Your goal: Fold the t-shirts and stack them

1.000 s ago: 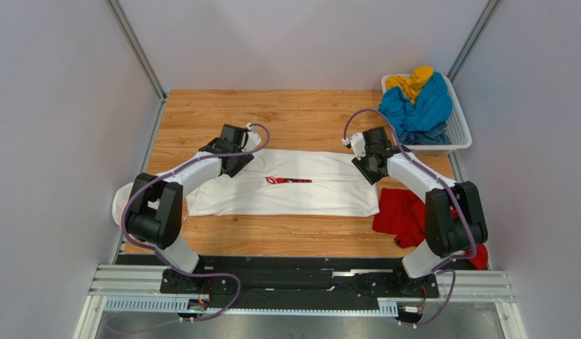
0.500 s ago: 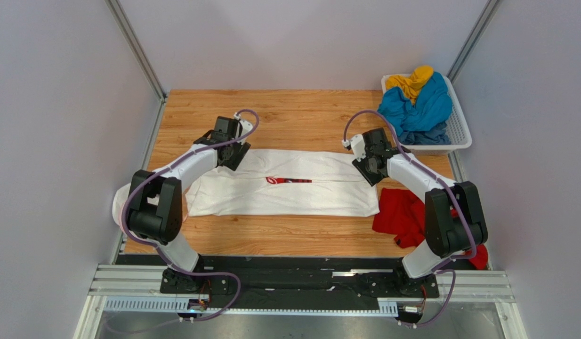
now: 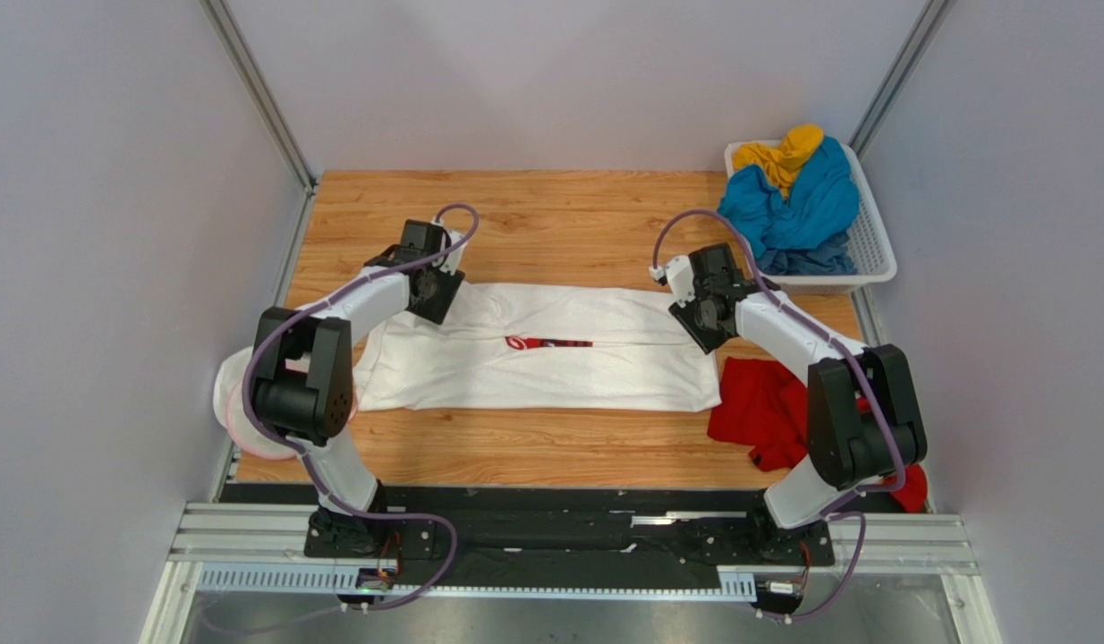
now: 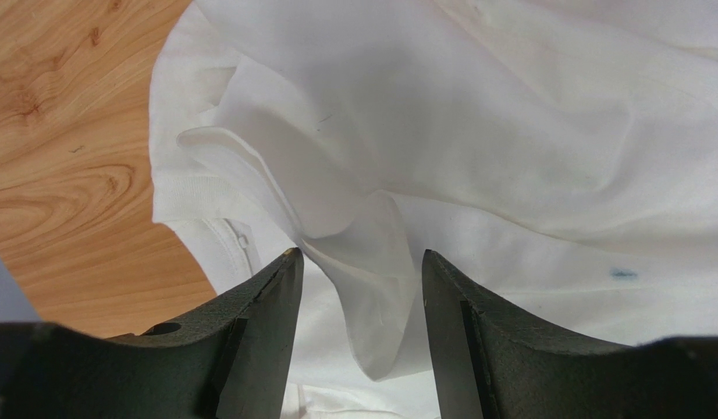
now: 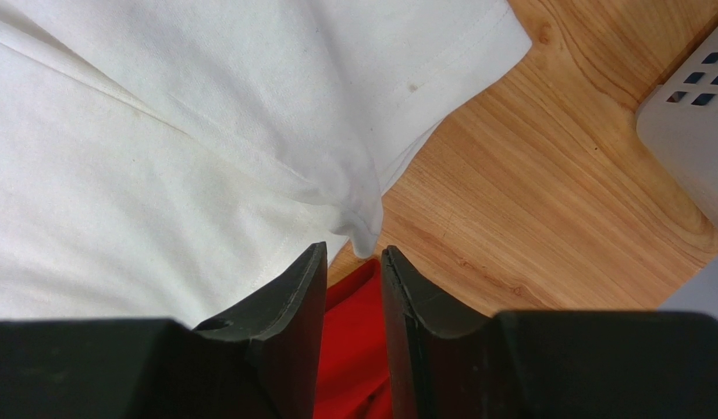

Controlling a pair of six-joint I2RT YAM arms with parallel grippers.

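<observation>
The white t-shirt [image 3: 584,369] lies folded into a long band across the table, its red print [image 3: 551,344] showing at the middle. My left gripper [image 3: 434,293] is over its far left end. In the left wrist view [image 4: 358,253] it is open, with a loose flap of white cloth [image 4: 380,297] between the fingers, not pinched. My right gripper [image 3: 705,319] is at the far right corner, open only a little [image 5: 354,247]. A white corner tip [image 5: 364,243] lies just beyond its fingertips. The red t-shirt [image 3: 766,403] lies crumpled to the right, and it shows through the gap [image 5: 358,332].
A white lattice basket [image 3: 877,248] at the back right holds the blue t-shirt [image 3: 793,201] and the yellow one [image 3: 779,150]. Its corner shows in the right wrist view [image 5: 686,131]. Bare wood [image 3: 571,222] lies behind the white shirt. Grey walls close in on both sides.
My left gripper has come down a little and turned over the white shirt's far edge. The right arm has hardly moved.
</observation>
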